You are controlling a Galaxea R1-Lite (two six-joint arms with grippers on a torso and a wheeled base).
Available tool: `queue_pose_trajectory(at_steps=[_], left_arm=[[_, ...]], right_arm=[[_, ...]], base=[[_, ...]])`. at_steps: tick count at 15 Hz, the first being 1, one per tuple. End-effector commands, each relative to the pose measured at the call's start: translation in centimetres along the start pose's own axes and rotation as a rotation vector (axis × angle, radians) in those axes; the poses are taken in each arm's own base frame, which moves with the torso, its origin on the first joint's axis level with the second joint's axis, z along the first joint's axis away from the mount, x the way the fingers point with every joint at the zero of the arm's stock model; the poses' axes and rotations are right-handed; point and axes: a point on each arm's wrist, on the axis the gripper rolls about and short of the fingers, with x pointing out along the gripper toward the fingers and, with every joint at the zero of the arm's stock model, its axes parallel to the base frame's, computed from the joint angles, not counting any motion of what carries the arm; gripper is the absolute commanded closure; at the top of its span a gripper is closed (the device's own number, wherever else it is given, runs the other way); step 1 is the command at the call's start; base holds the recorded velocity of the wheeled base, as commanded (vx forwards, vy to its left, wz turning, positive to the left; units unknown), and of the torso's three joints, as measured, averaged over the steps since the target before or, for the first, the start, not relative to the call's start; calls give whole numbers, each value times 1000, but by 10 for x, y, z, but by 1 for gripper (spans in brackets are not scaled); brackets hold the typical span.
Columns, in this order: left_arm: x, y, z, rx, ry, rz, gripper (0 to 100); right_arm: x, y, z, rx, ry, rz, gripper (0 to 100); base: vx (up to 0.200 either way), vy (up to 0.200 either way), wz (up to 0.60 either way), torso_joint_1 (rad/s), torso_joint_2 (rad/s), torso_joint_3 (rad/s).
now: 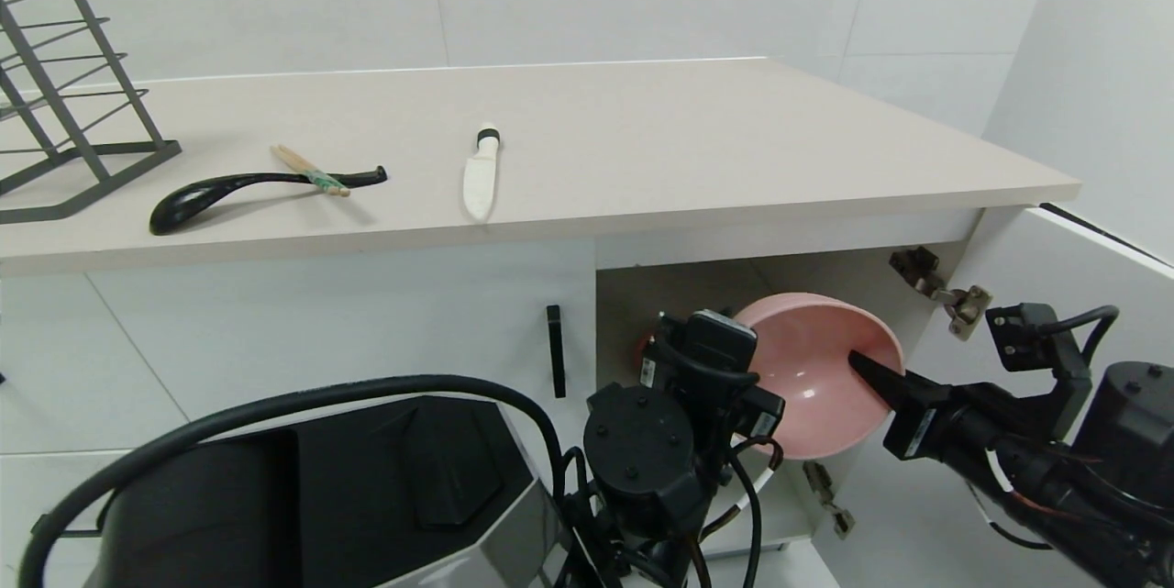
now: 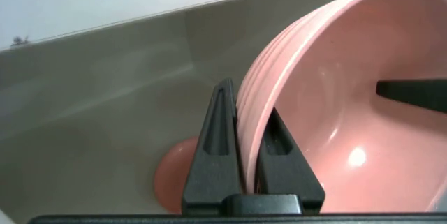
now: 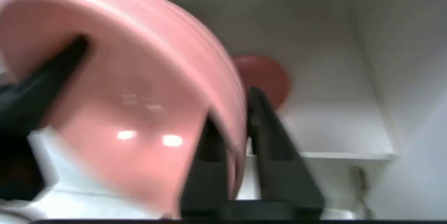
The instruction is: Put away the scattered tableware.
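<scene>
Gripped from both sides, tilted on edge inside the open white cupboard [image 1: 660,290] under the counter: a glossy pink ribbed bowl [image 1: 812,377]. Pinched at its left rim by the left gripper [image 2: 250,102], at the opposite rim by the right gripper [image 3: 232,109]. Behind it, a small reddish round dish [image 2: 174,175].

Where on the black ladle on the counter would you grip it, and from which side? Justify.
Grip the black ladle by its slim handle, between the scoop and the wooden chopsticks lying across it, from above, fingers straddling the handle. It seems to arch off the counter there; the scoop is wide and rounded.
</scene>
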Motion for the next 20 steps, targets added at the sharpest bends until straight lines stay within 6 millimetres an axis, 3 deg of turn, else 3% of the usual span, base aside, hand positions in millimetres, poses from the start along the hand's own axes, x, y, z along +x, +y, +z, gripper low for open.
queue_pose_trajectory(at_steps=[1,2,3,11,17,20], left_arm=[[0,0,-2,5,6,0,100],[0,0,-2,5,6,-1,100],[-1,-2,-1,4,5,-4,0],[-6,-4,9,0,-6,-18,0],[-44,13,40,5,19,-91,0],[-74,30,51,24,42,-224,0]], right_arm=[[-2,5,4,1,-22,28,100],[-2,5,4,0,-24,30,100],[-1,5,4,1,-26,31,100],[-2,3,1,-1,-8,19,100],[1,-7,-2,3,11,-29,100],[0,-8,-6,1,30,-33,100]], base=[[0,0,0,0,0,0],[0,0,0,0,0,0],[0,0,0,0,0,0],[0,0,0,0,0,0],[0,0,0,0,0,0],[0,0,0,0,0,0]])
